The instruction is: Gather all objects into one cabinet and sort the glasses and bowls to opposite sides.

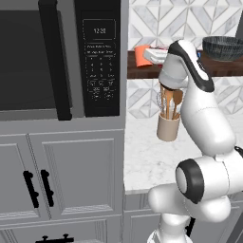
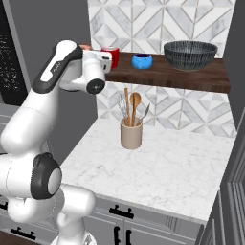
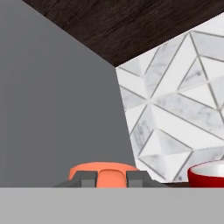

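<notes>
- A tall dark microwave point(image 1: 57, 57) fills the upper left of the left base view, set above grey panelled cabinet doors point(image 1: 61, 175) with black handles.
- A white marble counter point(image 2: 158, 167) runs beneath a wall of grey and white geometric tile point(image 2: 158, 19).
- A long dark brown wooden shelf point(image 2: 182, 76), a single plank, hangs on that tiled wall above the counter. All the cups and bowls I can see stand on it.
- My white arm point(image 2: 33, 119) reaches up to the left end of the shelf, beside the grey side wall.
- A wide dark grey-black bowl point(image 2: 190, 54) sits toward the right end of the shelf, upright.
- A beige utensil holder point(image 2: 131, 135) with wooden spoons and a whisk stands on the counter below the shelf, well apart from the shelf items.
- A red mug point(image 2: 112, 56) with a white inside stands near the left end of the shelf, just beside my hand. In the hand view its rim shows at the lower right.
- A small glossy blue bowl point(image 2: 142, 61) sits between the red mug and the dark bowl, apart from both.
- An orange mug point(image 3: 105, 173) sits at the far left end of the shelf, beside the grey wall.
- My gripper point(image 3: 111, 178) is clamped on the orange mug: in the hand view the two dark fingertips point(image 3: 86, 178) press against either side of the orange handle.
</notes>
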